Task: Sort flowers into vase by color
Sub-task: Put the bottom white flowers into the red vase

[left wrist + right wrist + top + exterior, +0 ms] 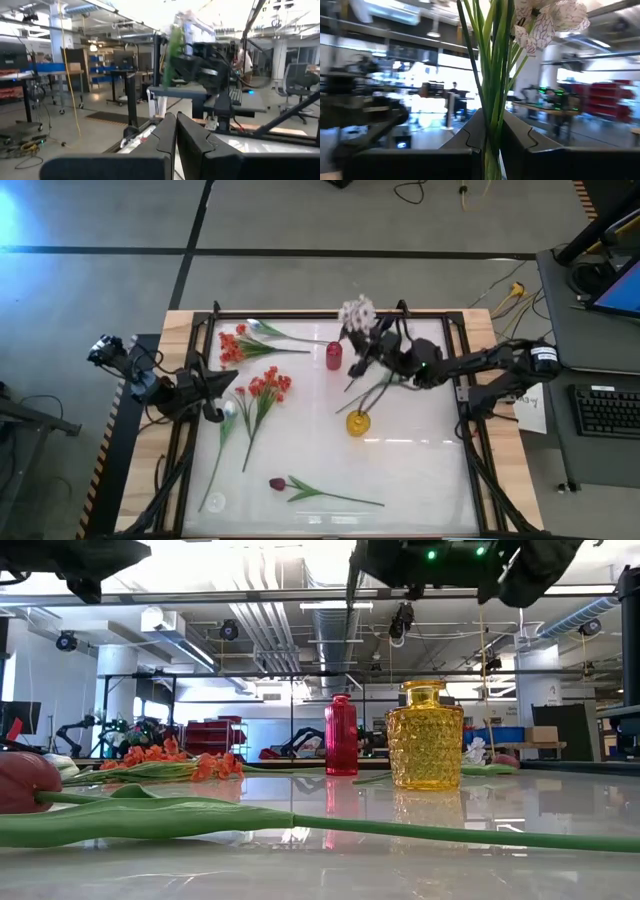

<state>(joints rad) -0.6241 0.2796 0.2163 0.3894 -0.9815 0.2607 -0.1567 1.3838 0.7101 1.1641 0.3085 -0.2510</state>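
Observation:
My right gripper (pixel 366 352) is above the table's far middle, shut on a white blossom spray (pixel 357 313), whose green stems (pixel 492 75) run up between the fingers in the right wrist view. A red vase (pixel 333 357) stands just left of it, and a yellow vase (pixel 358 423) nearer the near edge. My left gripper (pixel 214 413) is shut and raised at the table's left, beside a white tulip (pixel 228 409) lying flat. Two red-orange clusters (pixel 268 385) (pixel 231 345), another white tulip (pixel 254 327) and a dark red tulip (pixel 278 483) lie on the table. My right gripper pinches the spray's bundled green stems (pixel 491 131) between its two fingers (pixel 520 145), below the white blossoms (pixel 545 22). The fingers come level from the table's right and lie across the stems. The spray is lifted clear and stands roughly upright, its blossoms above the fingers.
Black rails (pixel 300 315) frame the white table. More green stems (pixel 378 388) lie between the vases, under the right arm. In the low view the dark red tulip's stem (pixel 300 820) crosses the near table, with both vases (pixel 425 735) (pixel 341 735) behind it.

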